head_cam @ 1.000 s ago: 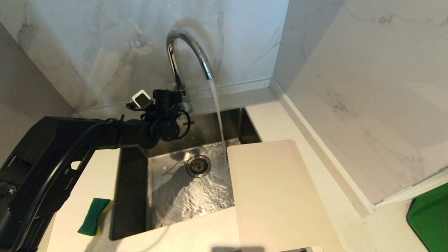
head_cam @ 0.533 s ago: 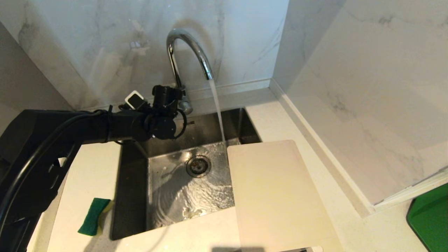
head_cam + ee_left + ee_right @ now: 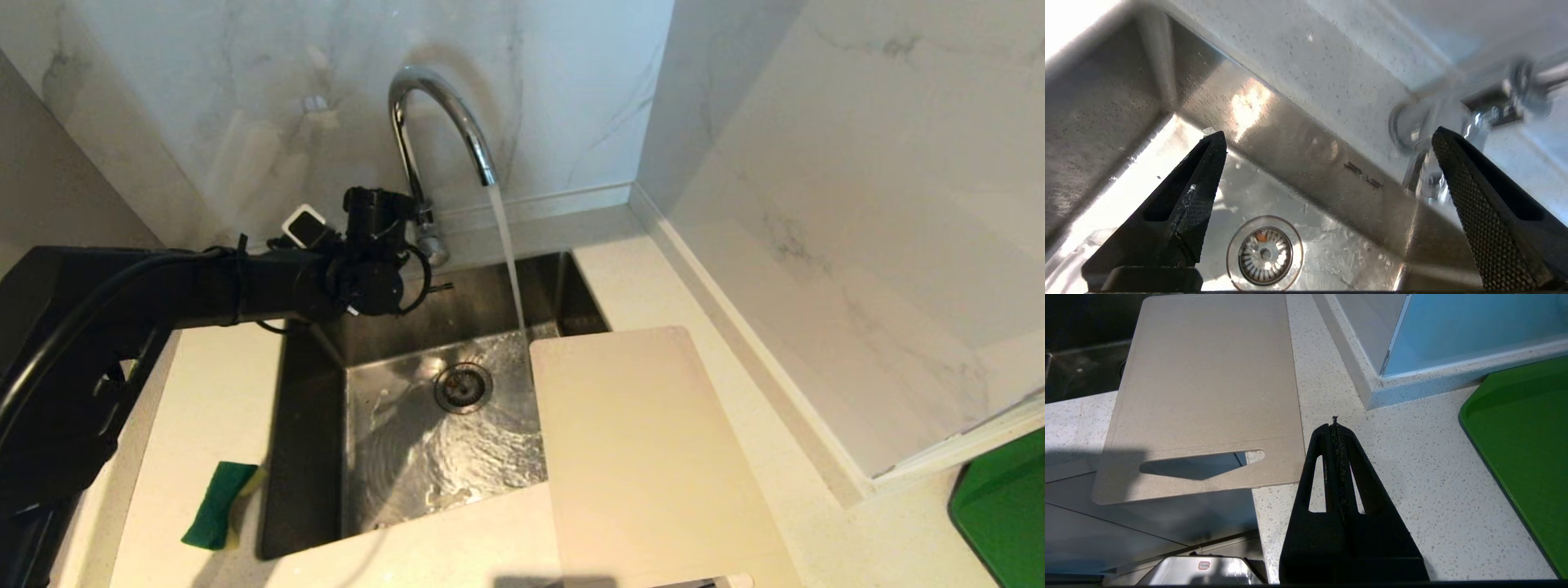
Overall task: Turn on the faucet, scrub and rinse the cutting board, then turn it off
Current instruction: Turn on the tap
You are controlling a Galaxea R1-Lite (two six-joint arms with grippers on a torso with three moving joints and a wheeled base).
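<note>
Large cream-white plastic cutting board (image 3: 645,457) lay flat, long axis front-to-back, far end overhanging steel sink (image 3: 310,457). Left gripper (image 3: 1327,139) gaped empty; right gripper (image 3: 1336,428) closed, empty.

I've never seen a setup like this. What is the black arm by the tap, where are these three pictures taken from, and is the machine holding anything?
It is a two-armed robot at a kitchen sink. The wide picture comes from a camera on its head; the other two come from cameras on each wrist, looking past the fingers. The black arm is its left one: the left gripper is beside the base of the faucet, fingers wide apart and holding nothing. Water is running into the sink. The cutting board lies on the counter with one end over the sink, and a green sponge lies on the other side. The right gripper hangs shut and empty over the counter near the board's handle slot, beside a green tray.
</note>
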